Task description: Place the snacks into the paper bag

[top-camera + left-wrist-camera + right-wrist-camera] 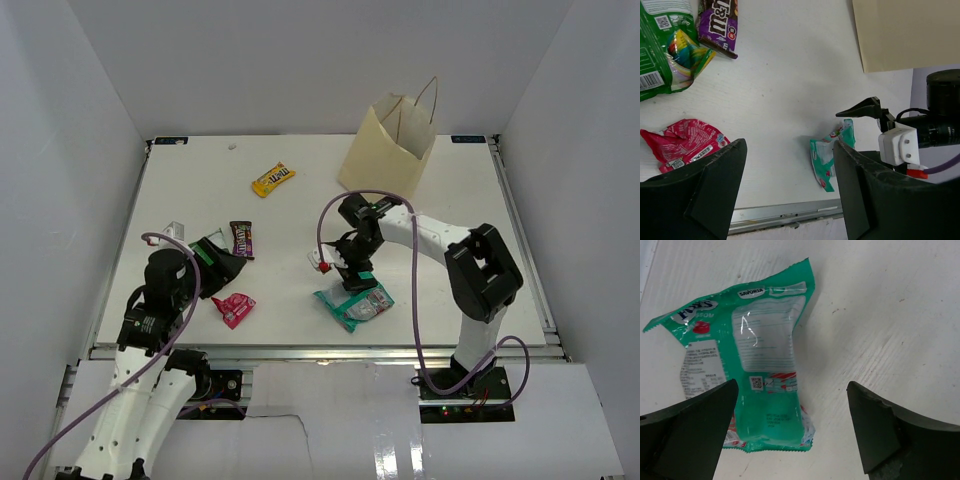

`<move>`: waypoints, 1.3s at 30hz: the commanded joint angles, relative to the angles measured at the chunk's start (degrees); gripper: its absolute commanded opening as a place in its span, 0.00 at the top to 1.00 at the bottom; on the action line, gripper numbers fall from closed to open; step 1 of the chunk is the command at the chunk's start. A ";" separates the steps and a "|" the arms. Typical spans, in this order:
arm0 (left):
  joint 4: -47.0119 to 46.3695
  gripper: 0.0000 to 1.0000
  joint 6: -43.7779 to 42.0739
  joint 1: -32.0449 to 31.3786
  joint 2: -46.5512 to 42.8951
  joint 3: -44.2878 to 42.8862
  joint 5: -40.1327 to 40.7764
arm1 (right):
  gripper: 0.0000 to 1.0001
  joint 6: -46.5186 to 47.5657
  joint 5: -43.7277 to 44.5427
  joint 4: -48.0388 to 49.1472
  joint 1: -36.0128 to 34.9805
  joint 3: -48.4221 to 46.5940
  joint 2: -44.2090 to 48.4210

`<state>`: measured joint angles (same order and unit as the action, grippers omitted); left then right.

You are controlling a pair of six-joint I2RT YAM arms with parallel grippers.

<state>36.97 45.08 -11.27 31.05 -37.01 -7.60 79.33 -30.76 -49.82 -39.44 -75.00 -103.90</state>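
White walls [80, 100] closed in a pale table [450, 200], and with the top view read as a clock, twelve at the far edge, the paper bag [385, 150] stood upright out at one o'clock. Its mouth was open and its thin string handles stuck up. Not one snack showed inside it; every packet lay out on the table.

Over at the centre, just toward five o'clock, lay the teal-white pouch [765, 365], flat on the surface. And right above it was the right gripper [350, 272], pointing down. The wrist view showed its dark fingers [690, 435] spread wide, one on either side of the pouch, with the pouch's lower end between them. Whether they touched the pouch, I could not tell; nothing was pinched.

Swing to eleven o'clock: a yellow packet [273, 180] lay alone, well apart from everything else. Round at nine o'clock sat a cluster. The brown pack [242, 240] lay there with the green pack [662, 60] just beside it at its nine o'clock side, crumpled and glossy. Down at seven o'clock was the red wrapper [234, 309], creased, on its own patch of table.

The left gripper [790, 145] hung near that cluster, its jaws also spread apart, and between them was only bare table. From its wrist camera the red wrapper sat just outside one finger, and the teal-white pouch peeked past the other.
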 commanded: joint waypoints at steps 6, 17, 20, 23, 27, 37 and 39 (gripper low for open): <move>7.15 0.18 0.18 0.02 -3.54 -3.59 6.72 | 0.23 -1.11 0.53 -4.65 -2.57 -2.52 -5.35; 4.69 0.17 -0.43 -0.07 -2.04 -2.80 7.68 | 0.92 -3.91 -2.89 -6.52 -0.64 -1.81 -0.35; 4.60 0.17 -0.34 -0.07 -2.66 -2.63 7.68 | 0.92 -6.98 -7.72 -6.60 3.83 -5.40 6.75; 3.81 0.17 -0.08 -0.07 -3.18 -1.83 5.86 | 0.92 -10.32 -13.96 -6.69 10.86 -10.05 12.29; 1.97 0.17 -0.25 -0.07 -2.49 -1.04 5.14 | 0.92 -15.06 -20.63 -5.21 21.65 -14.11 18.37; -2.69 0.18 -1.13 0.02 1.03 -0.78 2.76 | 0.92 -57.66 0.67 43.47 36.01 -14.11 30.34; -2.69 0.18 -1.13 -0.07 1.12 -0.78 2.67 | 0.92 -60.51 10.48 49.09 36.63 -15.69 28.58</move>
<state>36.45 44.77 -11.27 32.32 -37.87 -3.90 33.12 -35.81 -20.38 -3.57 -88.03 -73.76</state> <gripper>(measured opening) 0.824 0.200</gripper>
